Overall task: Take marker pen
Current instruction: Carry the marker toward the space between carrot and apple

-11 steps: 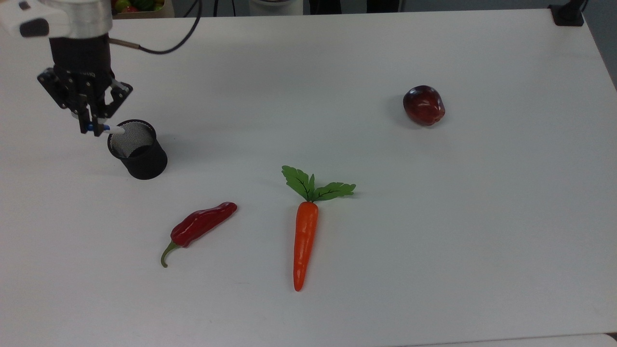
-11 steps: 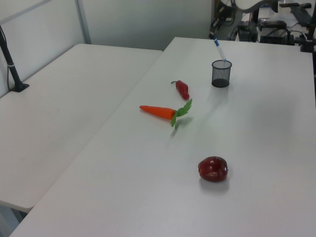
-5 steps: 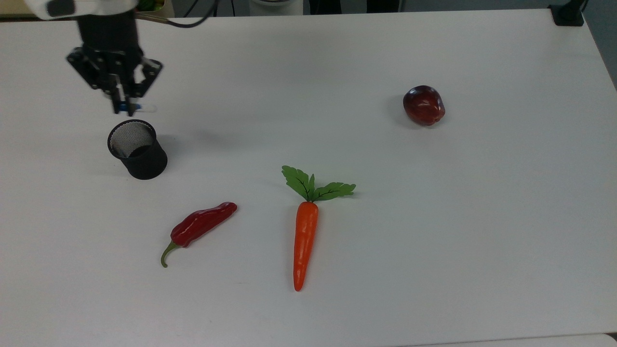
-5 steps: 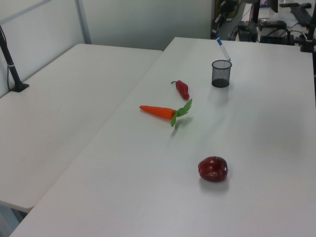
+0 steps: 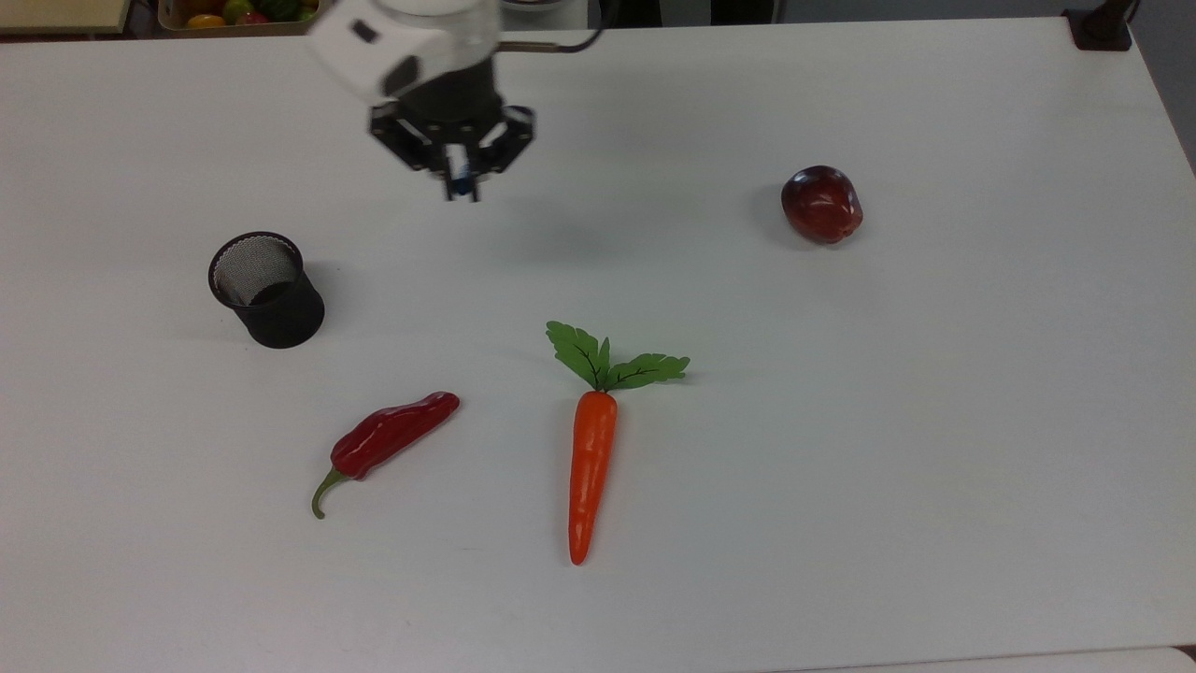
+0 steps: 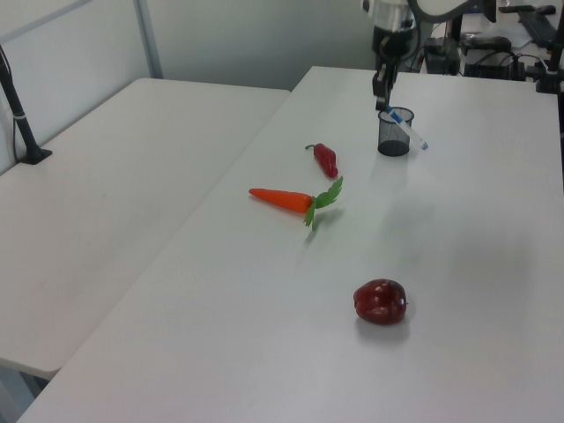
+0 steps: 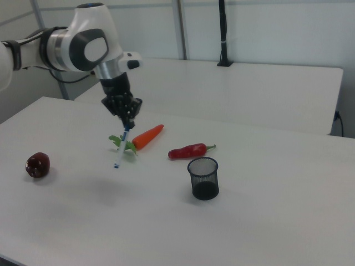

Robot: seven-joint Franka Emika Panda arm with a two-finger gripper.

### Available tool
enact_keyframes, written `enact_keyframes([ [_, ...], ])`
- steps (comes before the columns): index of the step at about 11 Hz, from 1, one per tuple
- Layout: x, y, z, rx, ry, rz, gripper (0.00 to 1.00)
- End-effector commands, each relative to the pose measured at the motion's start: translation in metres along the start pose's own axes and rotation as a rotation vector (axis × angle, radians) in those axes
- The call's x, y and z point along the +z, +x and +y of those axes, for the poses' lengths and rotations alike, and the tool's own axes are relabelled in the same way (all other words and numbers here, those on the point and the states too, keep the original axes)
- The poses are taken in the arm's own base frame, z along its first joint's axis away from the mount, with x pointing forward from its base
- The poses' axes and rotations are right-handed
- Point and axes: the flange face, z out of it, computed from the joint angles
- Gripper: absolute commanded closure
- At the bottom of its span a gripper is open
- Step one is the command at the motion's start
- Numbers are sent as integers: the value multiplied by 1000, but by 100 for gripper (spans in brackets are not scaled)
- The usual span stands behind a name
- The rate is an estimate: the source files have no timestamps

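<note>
Hand [image 7: 127, 125] grips marker pen [image 7: 121, 148]; mesh cup [image 7: 203, 178] apart.

Top view looks steeply down; side views face oppositely (sharing the table [image 5: 934, 421])

In the top view the pincer [image 5: 461, 190] covers almost all of the marker pen [image 5: 458, 184], leaving a small blue bit between the fingers. The arm is cut off by the top view's upper edge. The tabletop [image 5: 934, 421] runs past the lower edge.
</note>
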Motion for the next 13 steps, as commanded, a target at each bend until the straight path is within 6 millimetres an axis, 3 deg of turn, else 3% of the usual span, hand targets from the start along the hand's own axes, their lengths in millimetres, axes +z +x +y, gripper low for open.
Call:
enact_keyframes([
  [1, 7, -25, -66, -81, 14, -130, 87],
  [3, 19, -29, -99, -54, 8, -155, 87],
  [5, 44, -28, -115, -69, 1, -184, 87],
  [10, 118, -2, -122, -49, -7, -152, 86],
  [13, 143, 0, -119, -50, -23, -175, 82],
])
